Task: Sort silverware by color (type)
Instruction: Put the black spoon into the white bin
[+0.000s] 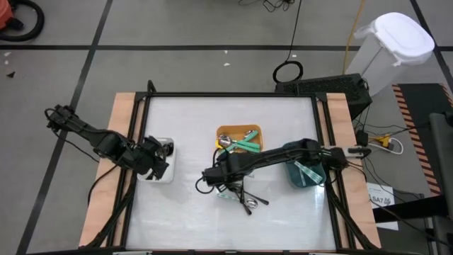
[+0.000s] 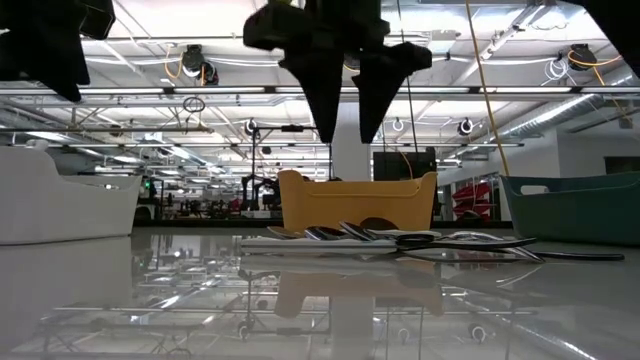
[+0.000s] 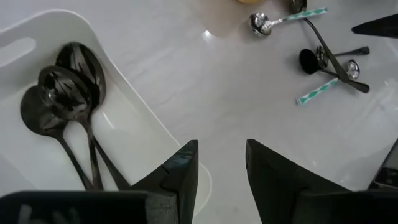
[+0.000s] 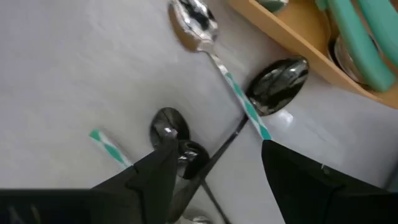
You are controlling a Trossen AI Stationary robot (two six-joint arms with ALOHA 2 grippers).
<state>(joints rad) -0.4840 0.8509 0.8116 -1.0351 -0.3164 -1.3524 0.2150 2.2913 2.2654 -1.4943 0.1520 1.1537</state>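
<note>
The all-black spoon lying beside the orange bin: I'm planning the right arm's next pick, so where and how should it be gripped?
Grip the black spoon on its thin handle, not the broad bowl. It lies flat on the table, so coming straight down seems best, jaws across the handle. The open right gripper hovers just above; the striped-handled spoon crosses it near the bowl, so grip farther along.

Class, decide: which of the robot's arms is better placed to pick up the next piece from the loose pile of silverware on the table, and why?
The right. Its open right gripper hangs directly above the loose silverware, while the left gripper is empty over the white bin, away from the pile.
</note>
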